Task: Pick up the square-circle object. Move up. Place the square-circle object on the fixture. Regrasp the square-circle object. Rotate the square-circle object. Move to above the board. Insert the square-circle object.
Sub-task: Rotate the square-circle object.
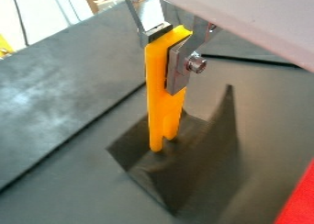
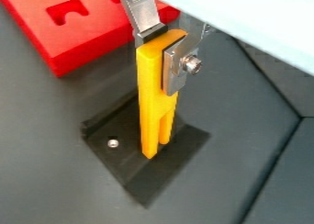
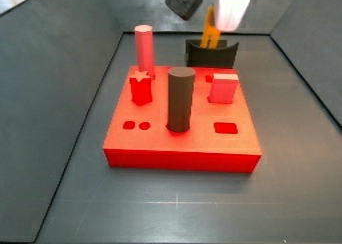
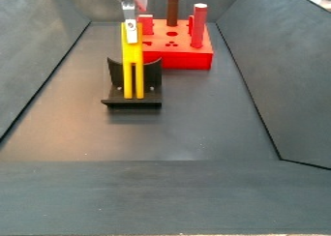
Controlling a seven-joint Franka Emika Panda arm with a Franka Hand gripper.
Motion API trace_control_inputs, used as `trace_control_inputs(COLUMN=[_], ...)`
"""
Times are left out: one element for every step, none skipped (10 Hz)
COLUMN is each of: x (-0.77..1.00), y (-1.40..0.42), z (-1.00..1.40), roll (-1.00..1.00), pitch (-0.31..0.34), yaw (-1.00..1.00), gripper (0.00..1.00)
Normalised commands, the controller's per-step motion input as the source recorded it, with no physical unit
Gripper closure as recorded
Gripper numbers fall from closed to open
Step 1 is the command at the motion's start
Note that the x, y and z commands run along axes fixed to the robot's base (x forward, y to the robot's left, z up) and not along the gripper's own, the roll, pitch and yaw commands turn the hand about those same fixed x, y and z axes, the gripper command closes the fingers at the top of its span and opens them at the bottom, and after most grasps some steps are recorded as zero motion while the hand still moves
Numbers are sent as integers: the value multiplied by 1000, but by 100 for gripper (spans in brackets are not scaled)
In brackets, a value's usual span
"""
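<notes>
1. Gripping the square-circle object [image 2: 152, 95] near its top, my pincer [image 2: 163, 53] is clamped on it.
2. I see the rod upright, its lower end on the fixture [image 4: 132, 91].
3. I see the board [image 3: 187, 128] nearby.

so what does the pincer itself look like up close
The pincer, above the fixture, has flat silver metal fingers. One finger ends in a small silver plate with one shiny silver screw head. In a wrist view the same silver plate shows. Above it sits a pale white-grey body. In a side view it looks white and grey. No cables or markings show.
</notes>
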Motion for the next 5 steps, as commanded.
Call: trace_control_inputs(x=[-1000, -1000, -1000, -1000, -1000], y=[172, 155, 145, 132, 126], z=[727, 711, 683, 644, 618], roll=[-47, -78, -110, -125, -125], pitch=[-5, -6, -11, -22, -28], yaw=[-12, -22, -28, -29, -29], gripper=[100, 100, 100, 100, 100])
